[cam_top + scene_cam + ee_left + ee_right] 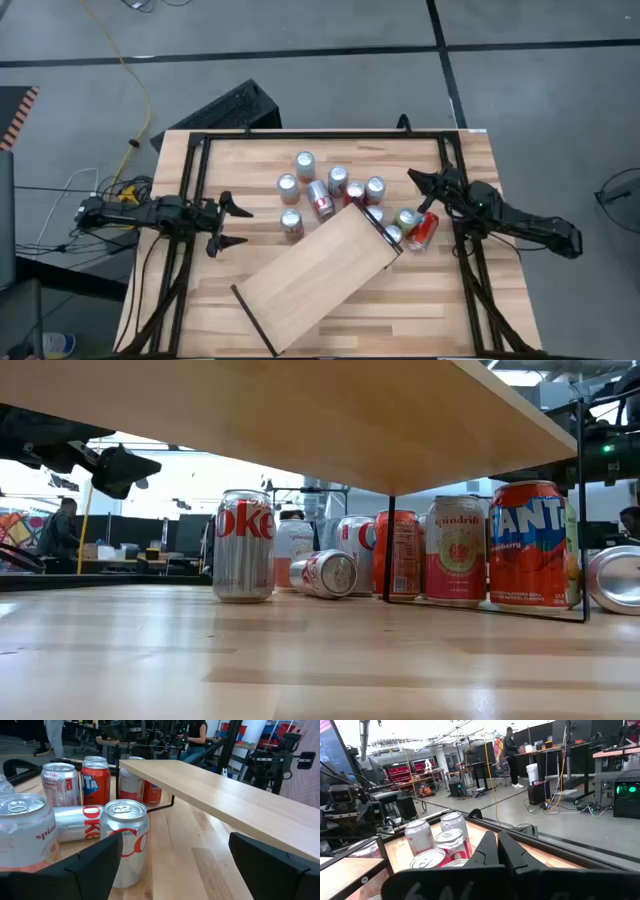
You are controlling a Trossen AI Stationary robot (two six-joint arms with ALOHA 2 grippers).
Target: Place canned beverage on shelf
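No cans stood on the shelf (318,268) | cans (336,190) clustered beside and under its far end, untouched | left gripper (228,222) near the shelf's left, fingers spread, empty | right gripper (420,186) past its far end, fingers pressed together, empty | task seemingly unstarted.

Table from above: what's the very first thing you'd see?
The big pale shelf lies slanted across the middle of the table, with nothing on top. Behind it huddles a bunch of cans, a few tipped on their sides. One end effector waits at each side, left open, right shut.
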